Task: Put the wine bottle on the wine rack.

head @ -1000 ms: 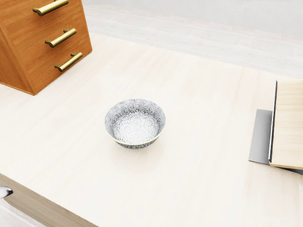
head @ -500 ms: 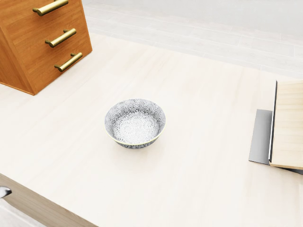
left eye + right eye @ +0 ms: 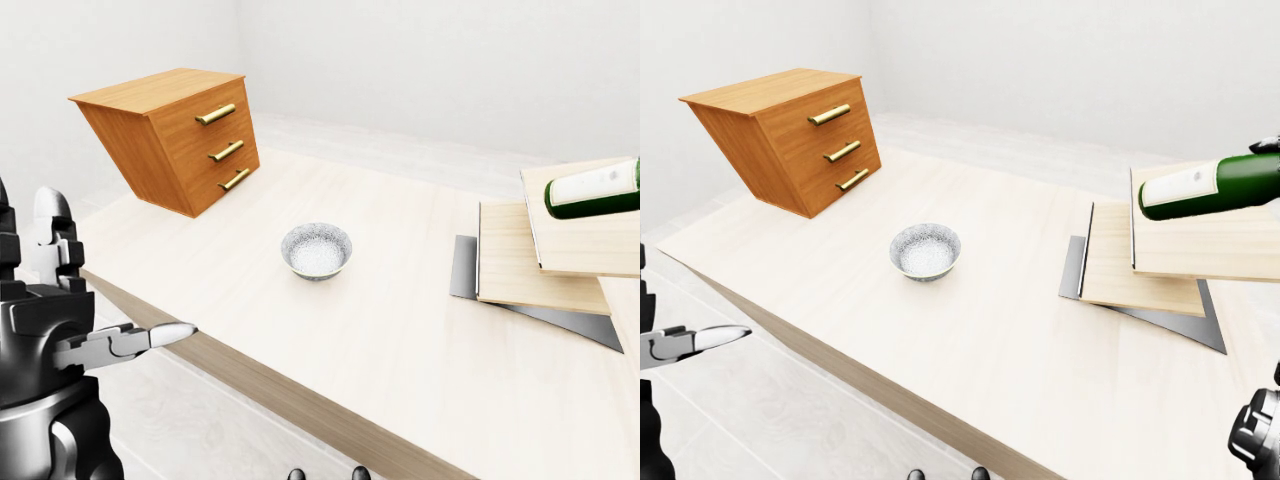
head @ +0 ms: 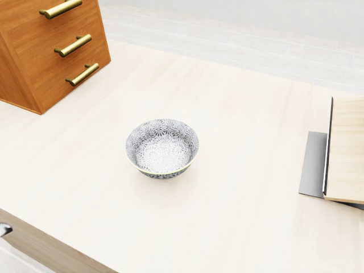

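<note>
We see no real change vs the earlier head views: patterned bowl (image 4: 162, 148) sits mid table (image 4: 239, 216), drawer chest (image 4: 48, 48) top left, same spots. Wine bottle (image 3: 1212, 187) lies on its side over the stepped wooden wine rack (image 3: 1160, 262) at right; contact unclear. Our left hand (image 3: 60, 310) hangs off the table edge, fingers spread wide, empty. Right hand (image 3: 1258, 432) barely shows; can't tell its state.

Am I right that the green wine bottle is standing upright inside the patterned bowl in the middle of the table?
Not quite. The wine bottle lies on its side on the stepped wooden rack at the right edge of the right-eye view. The patterned bowl in the middle of the table holds nothing.
</note>
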Controlling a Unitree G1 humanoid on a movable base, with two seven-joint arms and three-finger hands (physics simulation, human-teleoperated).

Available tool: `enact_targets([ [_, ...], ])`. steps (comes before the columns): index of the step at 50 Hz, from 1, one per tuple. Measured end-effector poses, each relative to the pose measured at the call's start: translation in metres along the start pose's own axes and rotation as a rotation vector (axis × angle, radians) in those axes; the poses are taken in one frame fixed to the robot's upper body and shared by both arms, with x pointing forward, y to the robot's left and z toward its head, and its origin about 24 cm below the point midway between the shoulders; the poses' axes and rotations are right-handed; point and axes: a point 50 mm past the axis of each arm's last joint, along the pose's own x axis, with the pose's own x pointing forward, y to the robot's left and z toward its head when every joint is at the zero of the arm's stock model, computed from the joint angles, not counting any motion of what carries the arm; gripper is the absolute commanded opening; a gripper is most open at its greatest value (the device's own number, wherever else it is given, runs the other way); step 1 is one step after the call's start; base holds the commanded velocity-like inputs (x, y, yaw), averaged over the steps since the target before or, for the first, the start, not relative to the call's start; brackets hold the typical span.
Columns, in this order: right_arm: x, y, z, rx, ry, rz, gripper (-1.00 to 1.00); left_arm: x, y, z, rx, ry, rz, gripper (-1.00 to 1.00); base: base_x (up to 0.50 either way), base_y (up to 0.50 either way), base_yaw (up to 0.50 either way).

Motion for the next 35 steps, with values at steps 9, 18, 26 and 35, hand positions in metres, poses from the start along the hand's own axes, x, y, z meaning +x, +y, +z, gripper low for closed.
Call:
enact_targets([
  [9, -0.001, -0.002, -0.01, -0.003, 0.033, -0.002, -1.0, 0.0, 0.0, -0.001, 0.0, 0.005, 0.0, 1.0, 0.0, 0.0, 0.0],
  [18, -0.004, -0.006, -0.015, -0.017, 0.058, -0.006, -1.0, -0.001, 0.0, -0.003, -0.001, 0.014, 0.001, 1.0, 0.0, 0.0, 0.0],
  [26, -0.006, -0.008, -0.019, -0.028, 0.076, -0.009, -1.0, -0.002, 0.0, -0.005, -0.001, 0.027, 0.0, 1.0, 0.0, 0.0, 0.0],
  [35, -0.007, -0.01, -0.022, -0.027, 0.083, -0.01, -1.0, -0.002, 0.0, -0.007, -0.001, 0.036, -0.001, 1.0, 0.0, 0.0, 0.0],
])
